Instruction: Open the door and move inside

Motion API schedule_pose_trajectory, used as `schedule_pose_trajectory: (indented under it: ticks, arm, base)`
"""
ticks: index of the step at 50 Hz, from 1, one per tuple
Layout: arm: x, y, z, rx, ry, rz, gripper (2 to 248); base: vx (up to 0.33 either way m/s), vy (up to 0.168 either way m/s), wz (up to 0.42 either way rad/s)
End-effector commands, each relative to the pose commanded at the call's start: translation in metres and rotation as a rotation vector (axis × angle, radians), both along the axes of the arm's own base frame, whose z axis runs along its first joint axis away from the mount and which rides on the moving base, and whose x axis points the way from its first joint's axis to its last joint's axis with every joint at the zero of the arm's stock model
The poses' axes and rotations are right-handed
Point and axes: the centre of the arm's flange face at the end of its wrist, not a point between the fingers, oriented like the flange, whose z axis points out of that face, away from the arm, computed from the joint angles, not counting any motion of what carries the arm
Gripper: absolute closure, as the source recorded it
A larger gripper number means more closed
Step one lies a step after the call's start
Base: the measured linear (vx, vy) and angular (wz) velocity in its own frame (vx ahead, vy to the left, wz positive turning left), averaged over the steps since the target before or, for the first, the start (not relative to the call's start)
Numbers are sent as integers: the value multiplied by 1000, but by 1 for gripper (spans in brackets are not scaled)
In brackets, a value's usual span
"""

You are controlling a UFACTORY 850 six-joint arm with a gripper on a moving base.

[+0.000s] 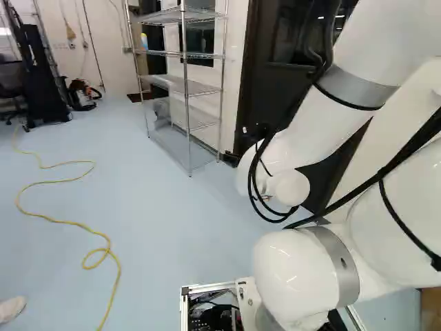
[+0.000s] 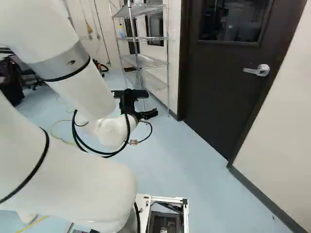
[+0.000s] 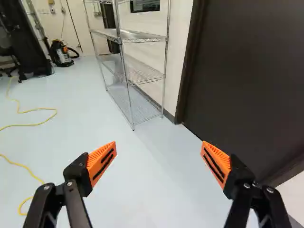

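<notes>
My gripper (image 2: 154, 113) shows in the right base view beyond the arm's white wrist, in front of the shelf and left of the door. In the wrist view the gripper (image 3: 159, 159) stands open, its orange pads wide apart with only floor between them. The dark door (image 2: 221, 77) is closed in its frame, with a window in its upper part. A silver lever handle (image 2: 257, 70) sits near its right edge, well apart from the gripper. Ahead of one finger, the lower part of the door (image 3: 242, 85) fills the wrist view; the handle is outside that view.
A wire shelf (image 1: 185, 89) stands against the wall beside the door frame. A yellow cable (image 1: 65, 222) winds over the floor. White wall (image 2: 277, 141) adjoins the door on the handle's side. A vacuum cleaner (image 3: 61, 53) stands far back. A shoe (image 1: 12, 310) shows at the left base view's edge.
</notes>
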Motion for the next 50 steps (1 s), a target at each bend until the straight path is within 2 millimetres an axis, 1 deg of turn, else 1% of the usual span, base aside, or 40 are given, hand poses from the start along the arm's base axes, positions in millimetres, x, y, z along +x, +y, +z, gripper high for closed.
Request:
schedule_pose_trajectory:
  ticks: [50]
  arm:
    - [0, 0, 0, 0, 0, 0, 3]
  base:
    - [238, 19, -301]
